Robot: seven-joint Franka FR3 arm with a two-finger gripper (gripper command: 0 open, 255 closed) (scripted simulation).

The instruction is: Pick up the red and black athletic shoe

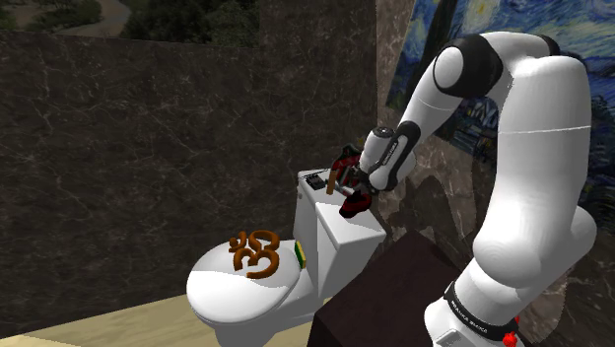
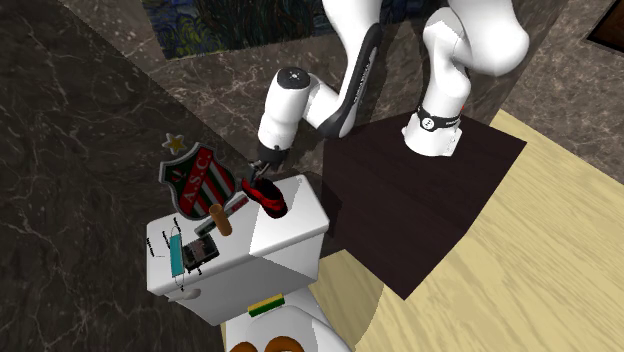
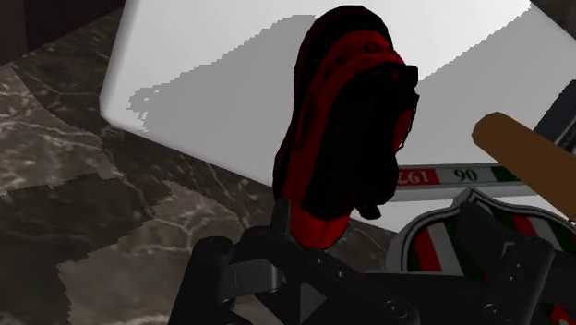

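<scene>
The red and black athletic shoe [image 3: 337, 120] sits between my black fingers, toe pointing away from the hand. My gripper [image 3: 369, 242] is open around its heel end. In the shoulder view the gripper [image 1: 352, 189] is at the shoe [image 1: 354, 204] on the white toilet tank lid [image 1: 340, 229]. From the second exterior view the shoe [image 2: 266, 196] rests by the gripper [image 2: 262, 175], on the lid [image 2: 285, 225]. Its shadow falls on the lid beside it.
On the lid lie a striped shield crest [image 2: 200, 180], a brown stick [image 2: 223, 219], a teal mask [image 2: 175, 251] and a small black item [image 2: 204, 250]. A brown Om figure [image 1: 254, 252] and a yellow-green sponge [image 1: 299, 253] rest on the toilet seat cover. The dark stand [image 1: 394, 291] stands alongside.
</scene>
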